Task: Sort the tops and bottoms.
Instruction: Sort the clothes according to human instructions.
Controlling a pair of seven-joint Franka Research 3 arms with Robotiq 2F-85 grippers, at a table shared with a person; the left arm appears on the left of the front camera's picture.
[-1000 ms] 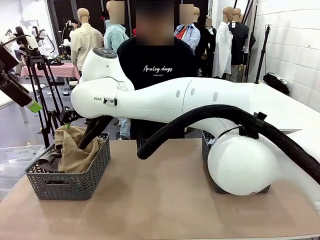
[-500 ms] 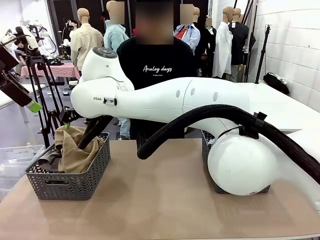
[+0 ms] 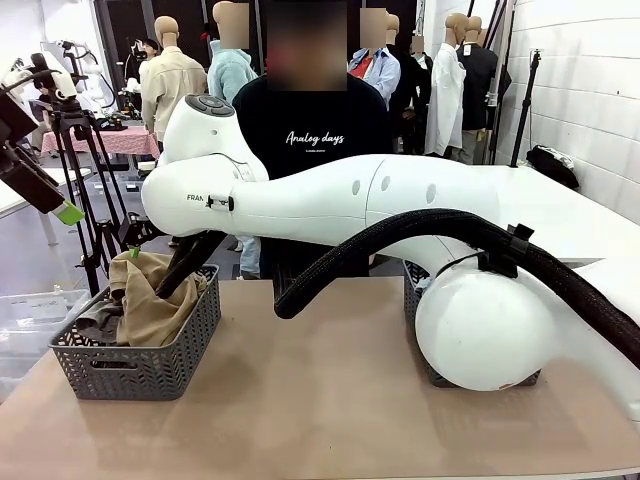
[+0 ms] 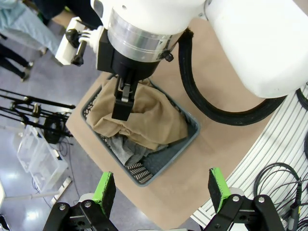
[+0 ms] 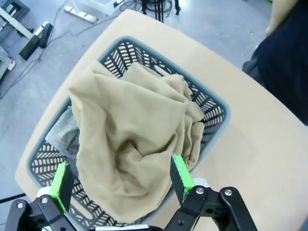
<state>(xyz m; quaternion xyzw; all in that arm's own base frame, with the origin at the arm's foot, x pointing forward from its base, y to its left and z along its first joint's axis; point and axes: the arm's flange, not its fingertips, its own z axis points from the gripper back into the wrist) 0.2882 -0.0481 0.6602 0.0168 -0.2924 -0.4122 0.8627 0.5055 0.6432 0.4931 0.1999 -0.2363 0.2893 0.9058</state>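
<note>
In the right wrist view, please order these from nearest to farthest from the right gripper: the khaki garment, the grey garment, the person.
From the right gripper:
1. Khaki garment, directly past the fingertips, on top in the basket.
2. Grey garment, lower in the basket, at the khaki's left edge.
3. Person, beyond the table, upper right.

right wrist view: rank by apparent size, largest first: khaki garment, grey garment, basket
1. Basket: its rim frames both garments.
2. Khaki garment: covers most of the basket's inside.
3. Grey garment: a small patch shows at the basket's edge; the rest lies under the khaki, so its true size is unsure.
</note>
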